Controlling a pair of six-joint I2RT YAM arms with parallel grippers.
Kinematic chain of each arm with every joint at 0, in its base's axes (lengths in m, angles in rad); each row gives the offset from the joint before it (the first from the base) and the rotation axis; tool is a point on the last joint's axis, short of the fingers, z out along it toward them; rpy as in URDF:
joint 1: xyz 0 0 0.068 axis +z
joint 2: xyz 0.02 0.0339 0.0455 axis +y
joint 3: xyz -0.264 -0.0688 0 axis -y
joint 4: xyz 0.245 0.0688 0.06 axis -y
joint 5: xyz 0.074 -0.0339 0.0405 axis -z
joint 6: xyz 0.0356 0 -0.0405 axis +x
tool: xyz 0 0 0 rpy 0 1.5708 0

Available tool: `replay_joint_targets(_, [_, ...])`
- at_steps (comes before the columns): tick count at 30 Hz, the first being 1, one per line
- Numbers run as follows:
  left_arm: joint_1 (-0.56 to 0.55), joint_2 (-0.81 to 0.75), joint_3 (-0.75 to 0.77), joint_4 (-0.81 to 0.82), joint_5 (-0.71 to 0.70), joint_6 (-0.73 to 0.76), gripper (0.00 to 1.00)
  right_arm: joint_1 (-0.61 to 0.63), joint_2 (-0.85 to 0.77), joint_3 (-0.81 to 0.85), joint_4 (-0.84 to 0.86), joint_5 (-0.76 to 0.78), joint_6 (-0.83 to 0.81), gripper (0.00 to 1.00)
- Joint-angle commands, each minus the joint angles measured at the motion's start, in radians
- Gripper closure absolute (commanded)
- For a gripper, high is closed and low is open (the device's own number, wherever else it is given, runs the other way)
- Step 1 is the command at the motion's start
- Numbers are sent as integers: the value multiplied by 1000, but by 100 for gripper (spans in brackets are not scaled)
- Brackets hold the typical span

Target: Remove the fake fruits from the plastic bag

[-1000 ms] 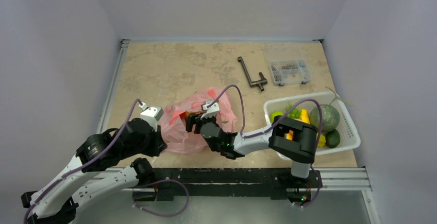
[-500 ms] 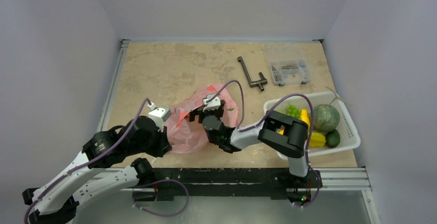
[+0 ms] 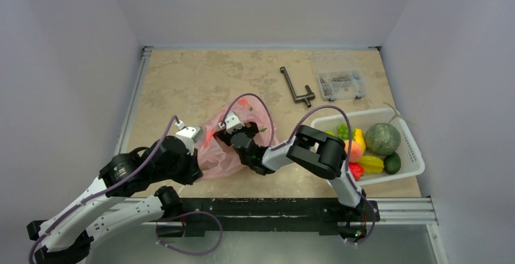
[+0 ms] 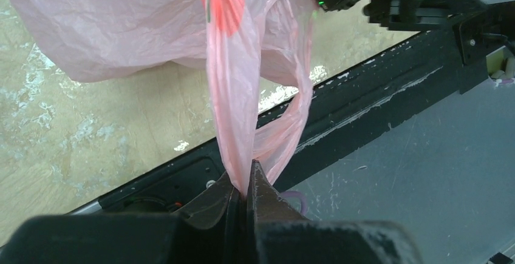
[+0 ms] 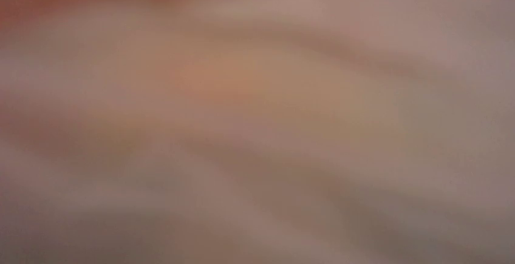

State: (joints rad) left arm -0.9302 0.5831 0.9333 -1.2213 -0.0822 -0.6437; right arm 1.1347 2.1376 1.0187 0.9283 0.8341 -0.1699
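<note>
While the left tool (image 4: 245, 186) pinched the plastic bag (image 4: 121, 27) by one stretched loop, fingers pressed tight on the film, the bag lay on the table (image 3: 194, 82) near the front edge. Right tool (image 3: 229, 135) was among its folds; spread wide, wrist view pink blur. Melon (image 3: 382, 138) sat in white basket (image 3: 415, 155), well apart.
</note>
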Motion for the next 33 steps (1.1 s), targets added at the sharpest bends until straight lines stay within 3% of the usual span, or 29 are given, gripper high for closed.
replay_joint_targets(1, [-2, 54, 32, -15, 11, -18, 99, 3, -181, -72, -211, -58, 287, 4])
replay_joint_targets(4, [-3, 48, 71, 2, 61, -15, 54, 2, -342, -213, -232, -215, 425, 4])
replay_joint_targets(7, [-2, 36, 163, 4, 53, 17, 19, 3, -427, -255, -276, -352, 453, 2])
replay_joint_targets(9, [-2, 76, 283, -51, 2, 50, 2, 2, -467, -254, -342, -383, 474, 1])
replay_joint_targets(10, [-1, 107, 342, -98, -34, 63, 0, 2, -484, -253, -367, -399, 486, 1])
replay_joint_targets(14, [20, 225, 513, -186, -204, 79, 0, 1, -530, -228, -426, -490, 546, 1])
replay_joint_targets(16, [114, 278, 514, -176, -220, 105, 3, 2, -532, -196, -455, -526, 612, 3])
replay_joint_targets(19, [333, 344, 456, -80, -129, 168, 18, 3, -522, -182, -424, -558, 694, 7])
replay_joint_targets(22, [490, 437, 402, 37, -21, 228, 33, 3, -488, -158, -403, -584, 766, 19])
replay_joint_targets(28, [669, 743, 392, 140, -22, 363, 52, 16, -410, -54, -455, -622, 784, 26])
replay_joint_targets(33, [743, 950, 348, 203, 20, 419, 65, 17, -389, -15, -478, -618, 784, 26])
